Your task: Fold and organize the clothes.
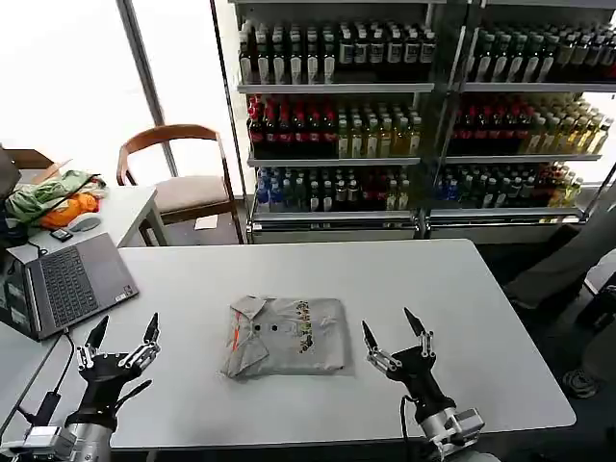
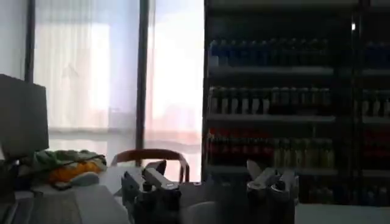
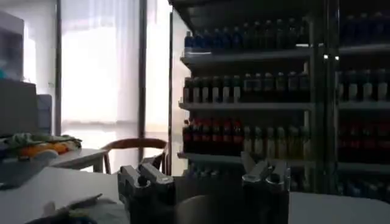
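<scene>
Head view: soft grey shirt (image 1: pixel 284 335) folded into a rectangle.

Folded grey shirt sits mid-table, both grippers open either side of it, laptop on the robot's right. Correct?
Not quite: the laptop is on the robot's left, as the head view shows. The rest holds: the folded grey shirt lies mid-table, with the left gripper and right gripper open on either side.

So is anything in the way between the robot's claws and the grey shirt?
No. The folded shirt lies on the white table, with the open left gripper and open right gripper on either side, bare tabletop between.
</scene>
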Controlling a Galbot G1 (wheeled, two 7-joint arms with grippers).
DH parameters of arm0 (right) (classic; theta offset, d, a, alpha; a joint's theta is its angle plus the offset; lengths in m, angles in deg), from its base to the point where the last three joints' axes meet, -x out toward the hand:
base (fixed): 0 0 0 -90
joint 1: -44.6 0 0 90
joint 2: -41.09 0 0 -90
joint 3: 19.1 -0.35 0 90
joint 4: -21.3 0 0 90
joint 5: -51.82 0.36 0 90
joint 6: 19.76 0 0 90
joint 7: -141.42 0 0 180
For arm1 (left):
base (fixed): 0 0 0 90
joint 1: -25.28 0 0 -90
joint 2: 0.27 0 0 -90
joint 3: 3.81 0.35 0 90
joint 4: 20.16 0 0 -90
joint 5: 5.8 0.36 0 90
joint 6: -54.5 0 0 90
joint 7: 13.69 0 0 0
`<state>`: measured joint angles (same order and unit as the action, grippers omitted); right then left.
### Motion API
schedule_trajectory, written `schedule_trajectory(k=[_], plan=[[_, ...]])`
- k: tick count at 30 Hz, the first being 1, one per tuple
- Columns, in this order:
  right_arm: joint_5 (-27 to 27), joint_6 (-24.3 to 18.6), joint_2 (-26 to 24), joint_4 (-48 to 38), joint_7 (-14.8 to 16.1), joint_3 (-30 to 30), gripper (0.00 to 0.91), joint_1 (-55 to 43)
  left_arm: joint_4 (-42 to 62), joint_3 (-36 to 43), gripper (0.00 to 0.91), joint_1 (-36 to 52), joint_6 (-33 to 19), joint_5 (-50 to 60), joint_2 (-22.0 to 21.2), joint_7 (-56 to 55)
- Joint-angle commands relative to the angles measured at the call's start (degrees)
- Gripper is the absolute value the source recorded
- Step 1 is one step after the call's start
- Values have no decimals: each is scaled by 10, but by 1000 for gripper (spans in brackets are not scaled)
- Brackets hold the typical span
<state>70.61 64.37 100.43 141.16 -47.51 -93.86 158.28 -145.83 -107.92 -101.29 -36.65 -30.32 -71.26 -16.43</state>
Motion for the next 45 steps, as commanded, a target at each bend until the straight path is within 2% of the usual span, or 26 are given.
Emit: schedule_trajectory(k=[1,18,22,26,45], plan=[[-15,-22,2,17,9,-27,907,73,9,7,907,-46,-75,77,-29,27],[-10,-27,0,9,8,-16,907,60,6,7,907,-44,-69,75,-29,27],[-24,-30,-1,8,6,-13,907,57,2,5,907,-45,-69,74,-29,26],[-18,-11,-6,11,9,-13,907,52,-1,2,907,-46,-66,72,-26,25],[-20,-15,-6,7,12,0,907,43,-5,-2,907,-45,-62,68,-20,26]])
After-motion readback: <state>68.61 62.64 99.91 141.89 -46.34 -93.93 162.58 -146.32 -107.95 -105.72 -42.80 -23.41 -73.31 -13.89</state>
